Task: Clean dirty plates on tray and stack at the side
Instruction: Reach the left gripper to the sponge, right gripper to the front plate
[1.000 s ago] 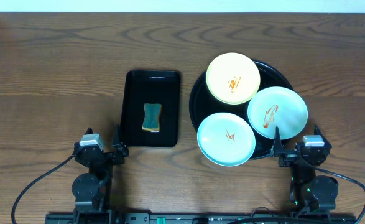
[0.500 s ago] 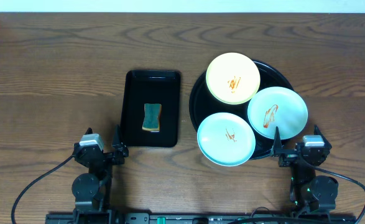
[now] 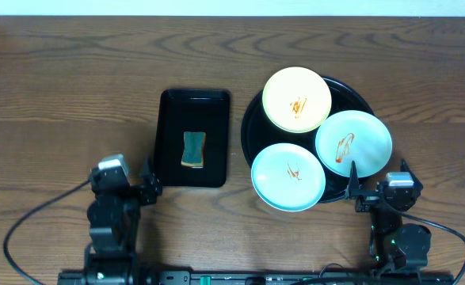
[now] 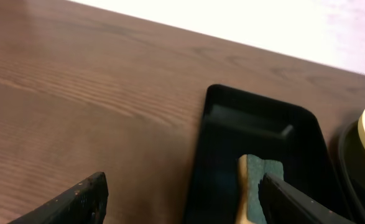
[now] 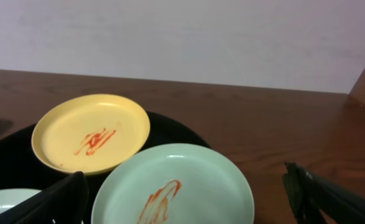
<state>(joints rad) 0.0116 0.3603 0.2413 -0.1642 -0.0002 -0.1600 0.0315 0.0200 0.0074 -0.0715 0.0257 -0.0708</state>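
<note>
The round black tray (image 3: 248,127) holds three plates, each with an orange-red smear: a pale yellow plate (image 3: 297,99) at the back, a mint plate (image 3: 353,142) at the right and a second mint plate (image 3: 288,176) at the front. My right gripper (image 3: 379,188) is open and empty, just in front of the right mint plate (image 5: 176,186). The right wrist view also shows the yellow plate (image 5: 92,130). My left gripper (image 3: 133,184) is open and empty, at the front left corner of the rectangular tray.
A smaller rectangular black tray (image 3: 169,142) left of the round tray holds a green and yellow sponge (image 3: 192,149), which also shows in the left wrist view (image 4: 254,183). Bare wooden table lies all around.
My left arm has shifted a little left and away from the front edge, turning slightly. The right arm and the plates have not moved.
</note>
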